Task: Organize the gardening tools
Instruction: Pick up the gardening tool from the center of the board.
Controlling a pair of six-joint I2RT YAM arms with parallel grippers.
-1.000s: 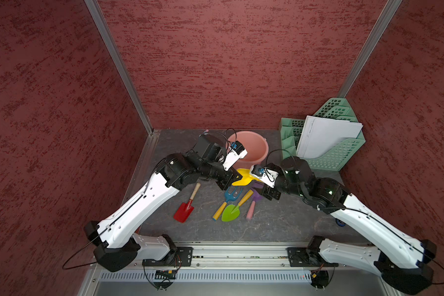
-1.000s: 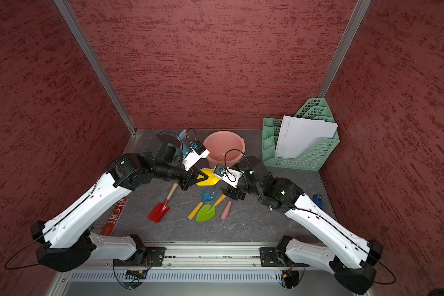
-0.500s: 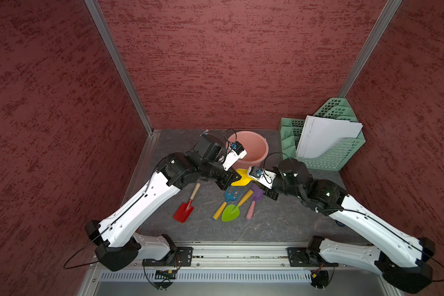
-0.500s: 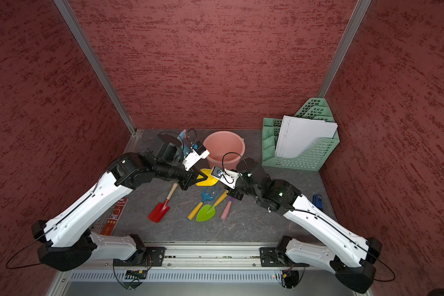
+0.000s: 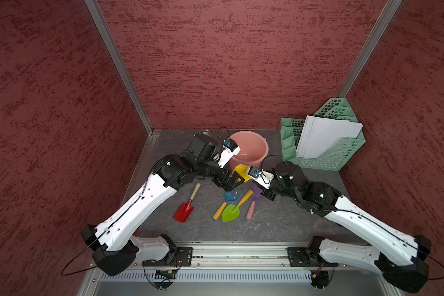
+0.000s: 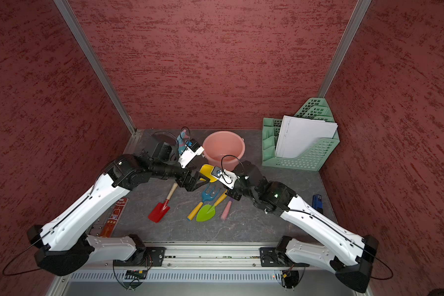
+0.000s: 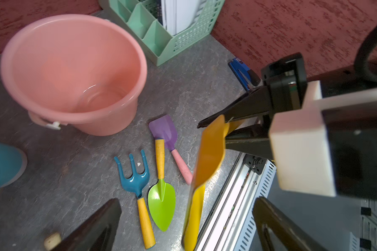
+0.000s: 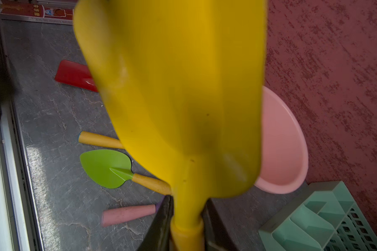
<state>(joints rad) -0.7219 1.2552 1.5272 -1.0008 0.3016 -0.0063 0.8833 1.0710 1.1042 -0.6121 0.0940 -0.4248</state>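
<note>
Grey marbled tabletop (image 5: pixel 203 230), right gripper (image 8: pixel 187 202) clamped on yellow plastic scoop (image 8: pixel 179 87) blocking its wrist view, left gripper (image 7: pixel 186 199) spread wide, empty.

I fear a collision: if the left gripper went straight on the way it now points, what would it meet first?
Probably the yellow scoop: it stands inside the open left gripper, with the right gripper, shut on its handle, just behind. Depth is unclear.

I'm seeing the left arm (image 5: pixel 144 207) and right arm (image 5: pixel 364 225) wearing white shells, black joints and thin looping black cables (image 6: pixel 230 155); the left tool (image 6: pixel 199 180) and right tool (image 7: pixel 222 130) are showing up black.
</note>
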